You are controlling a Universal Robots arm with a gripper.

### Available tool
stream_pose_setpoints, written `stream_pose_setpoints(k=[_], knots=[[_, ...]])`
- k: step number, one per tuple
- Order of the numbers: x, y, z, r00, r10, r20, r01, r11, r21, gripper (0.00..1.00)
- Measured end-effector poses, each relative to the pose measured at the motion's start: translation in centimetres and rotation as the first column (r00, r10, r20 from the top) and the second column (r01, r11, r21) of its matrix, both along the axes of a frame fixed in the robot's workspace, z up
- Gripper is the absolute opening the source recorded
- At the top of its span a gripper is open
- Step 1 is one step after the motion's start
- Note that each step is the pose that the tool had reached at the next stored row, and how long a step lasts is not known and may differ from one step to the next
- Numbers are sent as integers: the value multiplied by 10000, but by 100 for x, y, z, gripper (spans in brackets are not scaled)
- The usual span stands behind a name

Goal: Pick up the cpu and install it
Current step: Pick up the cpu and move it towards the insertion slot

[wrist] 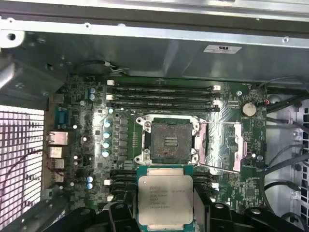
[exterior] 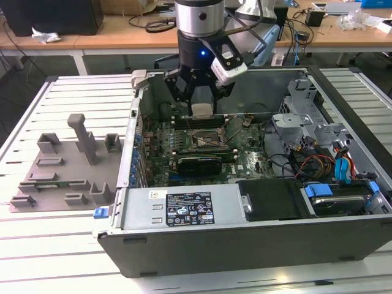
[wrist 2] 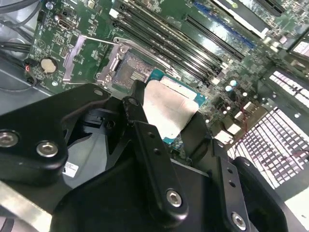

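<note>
My gripper (exterior: 201, 104) hangs inside the open computer case, shut on the cpu (exterior: 201, 110), a flat square chip with a silver-grey metal top. In both wrist views the cpu (wrist: 165, 199) (wrist 2: 168, 107) sits between the black fingers (wrist 2: 145, 140), held level a little above the motherboard. The open cpu socket (wrist: 170, 140) (wrist 2: 129, 72) lies just beyond the chip, its metal load plate (wrist: 223, 146) flipped open to one side. In the exterior view the socket (exterior: 202, 139) lies below the gripper.
Memory slots (wrist: 161, 94) run alongside the socket. The case walls (exterior: 131, 153) ring the board; a power supply (exterior: 184, 208), cables (exterior: 318, 165) and a drive cage (exterior: 306, 104) fill the exterior view's right. A grey plastic tray (exterior: 61, 171) with blocks lies on the table at the left.
</note>
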State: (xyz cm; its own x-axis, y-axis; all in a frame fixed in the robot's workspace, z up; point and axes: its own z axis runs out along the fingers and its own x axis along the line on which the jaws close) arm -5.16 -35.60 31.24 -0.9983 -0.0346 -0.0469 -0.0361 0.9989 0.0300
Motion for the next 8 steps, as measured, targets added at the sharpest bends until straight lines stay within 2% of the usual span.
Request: stream_pose_setpoints(k=[6, 8], knots=[[109, 19, -119, 10000, 1, -32, -1, 10000, 0, 55], [137, 44, -170, 10000, 1, -34, -1, 10000, 2, 55]])
